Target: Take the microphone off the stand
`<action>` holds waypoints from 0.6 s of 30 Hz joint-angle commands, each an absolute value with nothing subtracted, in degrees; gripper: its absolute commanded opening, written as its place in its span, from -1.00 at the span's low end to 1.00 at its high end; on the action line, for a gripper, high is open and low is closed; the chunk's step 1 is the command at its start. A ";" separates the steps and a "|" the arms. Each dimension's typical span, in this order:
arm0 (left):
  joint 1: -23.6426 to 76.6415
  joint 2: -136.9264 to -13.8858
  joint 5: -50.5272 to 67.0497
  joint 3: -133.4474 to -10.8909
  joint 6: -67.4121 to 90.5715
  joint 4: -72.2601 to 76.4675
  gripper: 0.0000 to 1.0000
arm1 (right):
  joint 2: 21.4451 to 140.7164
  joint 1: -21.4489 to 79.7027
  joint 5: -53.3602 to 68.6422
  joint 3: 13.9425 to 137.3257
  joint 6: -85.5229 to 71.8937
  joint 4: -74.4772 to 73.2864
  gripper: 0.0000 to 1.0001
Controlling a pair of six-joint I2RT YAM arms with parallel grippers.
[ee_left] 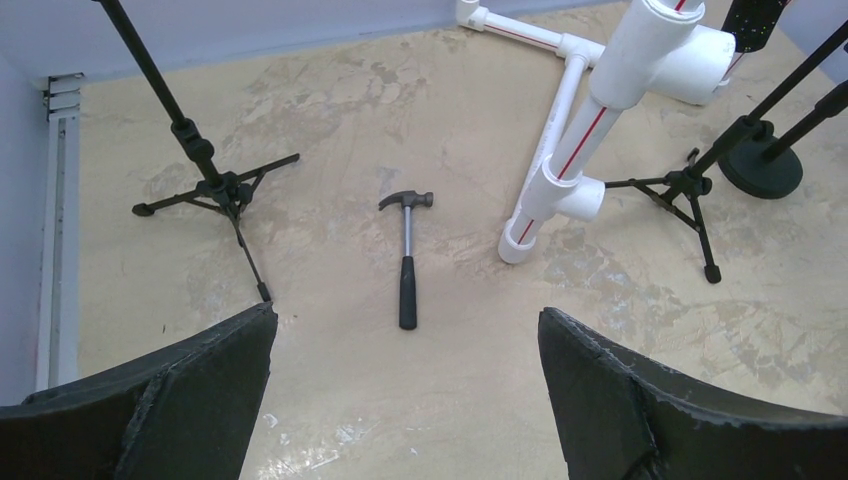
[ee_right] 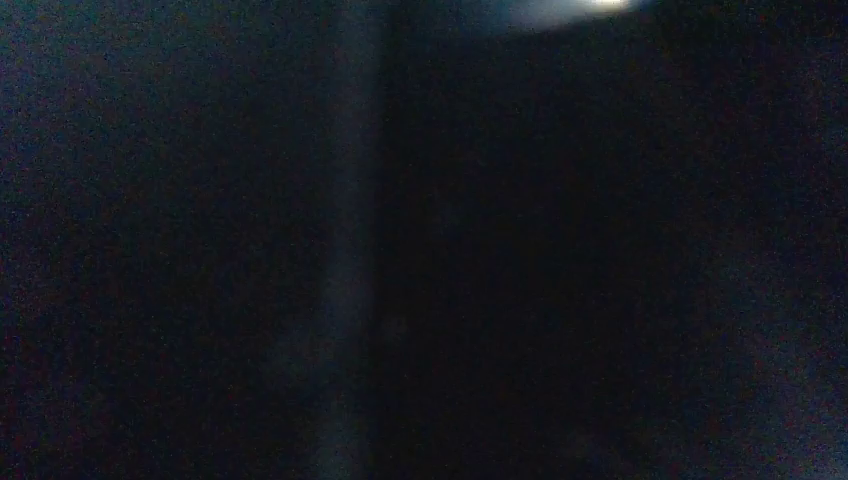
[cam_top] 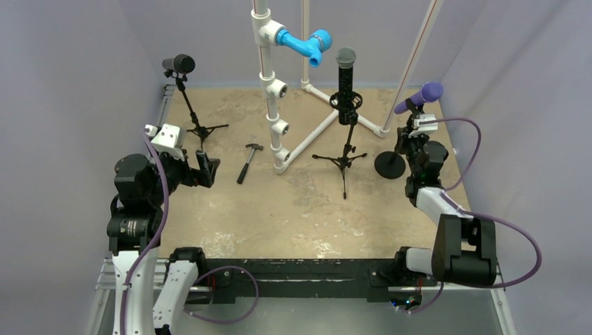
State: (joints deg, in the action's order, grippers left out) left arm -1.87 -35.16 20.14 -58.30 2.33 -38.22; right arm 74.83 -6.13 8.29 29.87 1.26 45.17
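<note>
Purple foam marks the microphone (cam_top: 427,93) at the right edge of the top view, tilted on its round-based stand (cam_top: 389,165). The right jaws are closed there, on the stand's thin pole, below the clip and the handle. From above they look clamped on the pole. The contact is too small to see clearly, though, and the right wrist view is almost wholly black, as if something sat against the lens. The microphone is not yet out of its stand.

The step in hand seems to be holding the stand by its pole. The draw-out would go best as a slow pull along the handle's own slant, up and toward the upper right, not sideways, so the clip lets go without levering the stand over. Only the right jaws' hold on the pole steadies that round base, so a jerk could drag or tip it. A slanted white pipe (cam_top: 413,59) stands just beside the head and wants avoiding.

The left jaws are spread wide and hold nothing. They hang over the counter (cam_top: 293,209) at the left of the top view, well apart from the work. Their wrist view looks out on a hammer (ee_left: 407,262), a small tripod stand (ee_left: 215,185) and the white PVC pipe frame (ee_left: 585,130). In the top view, a black microphone on a tripod (cam_top: 345,70) stands at upper centre and a smaller one (cam_top: 180,64) at upper left.
</note>
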 commanded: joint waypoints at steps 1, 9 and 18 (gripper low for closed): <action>-2.20 -35.59 22.39 -59.85 1.52 -36.01 1.00 | 70.26 -5.80 12.05 28.54 3.53 40.75 -1.00; -2.25 -35.65 25.73 -60.06 1.91 -35.30 1.00 | 60.12 -5.80 15.99 23.36 6.01 33.61 -1.00; -2.24 -36.03 31.90 -60.84 1.69 -34.55 1.00 | 55.16 -6.33 24.76 24.56 3.14 25.02 -1.00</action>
